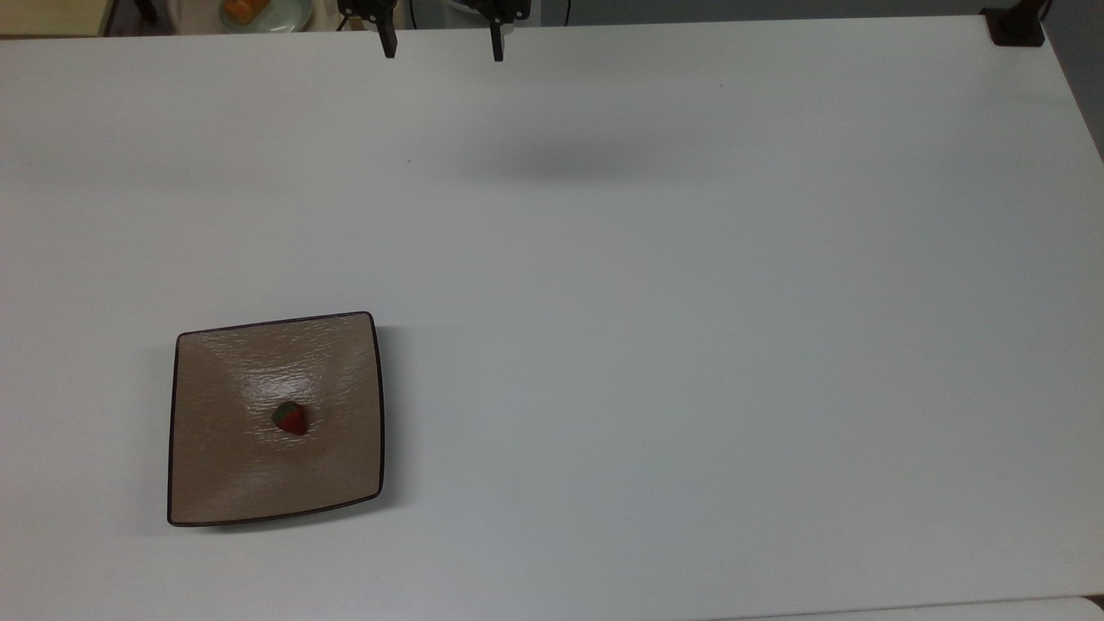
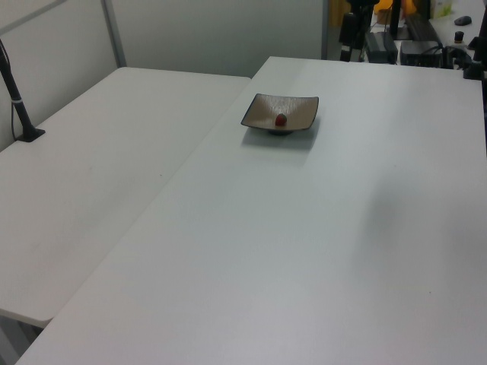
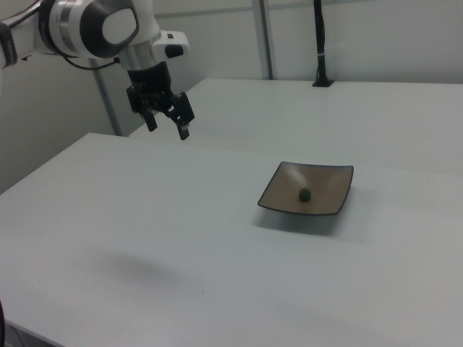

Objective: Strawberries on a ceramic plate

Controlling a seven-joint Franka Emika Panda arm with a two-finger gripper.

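The white arm entered at the upper left of the right view, its rounded wrist joint bent downward. The black pincer hung below it, tilted toward the right view's right, its two fingers spread wide with nothing between them. At the upper edge of the top view, the pincer showed as two separate dark fingertips.
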